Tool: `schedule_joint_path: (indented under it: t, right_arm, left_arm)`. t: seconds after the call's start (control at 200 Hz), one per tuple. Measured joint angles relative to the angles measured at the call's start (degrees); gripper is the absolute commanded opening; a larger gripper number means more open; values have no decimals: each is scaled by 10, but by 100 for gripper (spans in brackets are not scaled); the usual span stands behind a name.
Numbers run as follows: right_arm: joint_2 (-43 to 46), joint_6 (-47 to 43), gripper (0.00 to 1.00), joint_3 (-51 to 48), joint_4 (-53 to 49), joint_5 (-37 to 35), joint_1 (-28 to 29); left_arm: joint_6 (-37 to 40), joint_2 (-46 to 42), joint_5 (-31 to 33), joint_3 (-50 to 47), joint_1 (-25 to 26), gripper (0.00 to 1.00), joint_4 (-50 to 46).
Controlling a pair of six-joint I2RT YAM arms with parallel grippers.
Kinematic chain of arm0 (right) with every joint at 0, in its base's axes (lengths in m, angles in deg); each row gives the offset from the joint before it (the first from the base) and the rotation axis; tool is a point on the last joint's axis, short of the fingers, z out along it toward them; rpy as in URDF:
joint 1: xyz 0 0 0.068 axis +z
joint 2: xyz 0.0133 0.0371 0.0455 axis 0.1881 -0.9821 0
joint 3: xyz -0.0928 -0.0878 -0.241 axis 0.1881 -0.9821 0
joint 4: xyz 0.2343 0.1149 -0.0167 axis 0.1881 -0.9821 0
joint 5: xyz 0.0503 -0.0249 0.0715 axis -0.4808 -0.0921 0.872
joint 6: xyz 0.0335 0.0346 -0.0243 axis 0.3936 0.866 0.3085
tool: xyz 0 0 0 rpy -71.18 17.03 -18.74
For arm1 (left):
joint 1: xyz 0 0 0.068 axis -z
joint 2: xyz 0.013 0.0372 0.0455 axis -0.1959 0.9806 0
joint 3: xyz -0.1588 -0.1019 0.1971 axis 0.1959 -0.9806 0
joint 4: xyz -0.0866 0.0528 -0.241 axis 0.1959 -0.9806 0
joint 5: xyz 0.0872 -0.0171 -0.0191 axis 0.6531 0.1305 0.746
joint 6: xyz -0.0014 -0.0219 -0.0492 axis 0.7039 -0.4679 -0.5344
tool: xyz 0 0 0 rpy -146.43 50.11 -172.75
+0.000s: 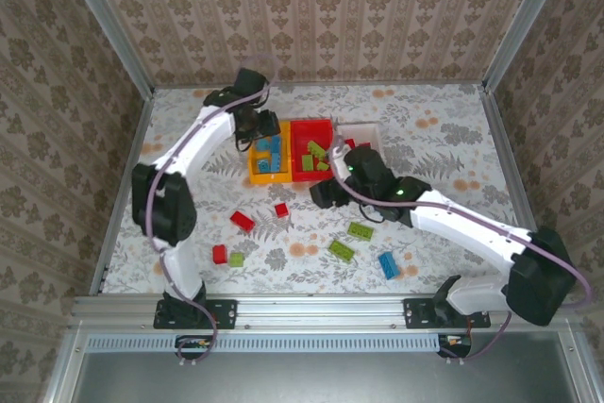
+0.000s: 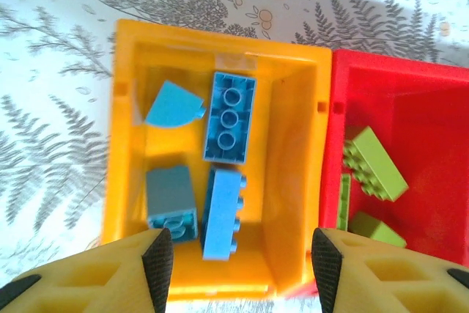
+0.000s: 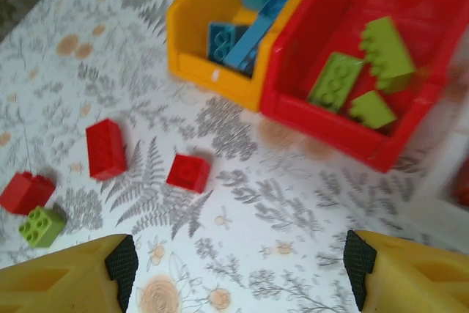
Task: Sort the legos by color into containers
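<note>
My left gripper (image 2: 240,265) hangs open over the yellow-orange bin (image 2: 121,144) with nothing between its fingers. Several blue legos lie in that bin, among them a long one (image 2: 229,116) and one on its side (image 2: 222,210). The red bin (image 2: 410,93) beside it holds lime green legos (image 2: 374,163). My right gripper (image 3: 240,265) is open and empty above bare table in front of the bins. A small red lego (image 3: 189,172) lies just ahead of it. From above, the left gripper (image 1: 257,129) is at the yellow-orange bin (image 1: 267,176) and the right gripper (image 1: 326,193) is near the red bin (image 1: 311,176).
The white bin (image 1: 363,129) stands right of the red one. Loose on the table are red legos (image 1: 243,221) (image 1: 219,254), a green one (image 1: 236,259) at the left, two green ones (image 1: 360,230) (image 1: 341,251) and a blue one (image 1: 388,265) near the right arm.
</note>
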Motion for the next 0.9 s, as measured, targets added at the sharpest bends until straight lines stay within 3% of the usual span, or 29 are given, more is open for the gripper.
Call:
schedule_joint_path:
  t: [0.23,0.485,0.67,0.9]
  right_arm:
    - [-173,16,73,79,-4,-30,80]
    - [-311,93,75,184,-37,-78,95]
    - [-370,128,73,238,-63,-94,104]
    - [-421,157,61,287,-100,-103,119]
  left_arm:
    - [0,-271,20,-235,15,60,38]
    - [-9,-510,12,-445,34,62,19]
    - [-21,-606,10,-483,34,63,-20]
    - [-26,-630,6,-484,34,63,-47]
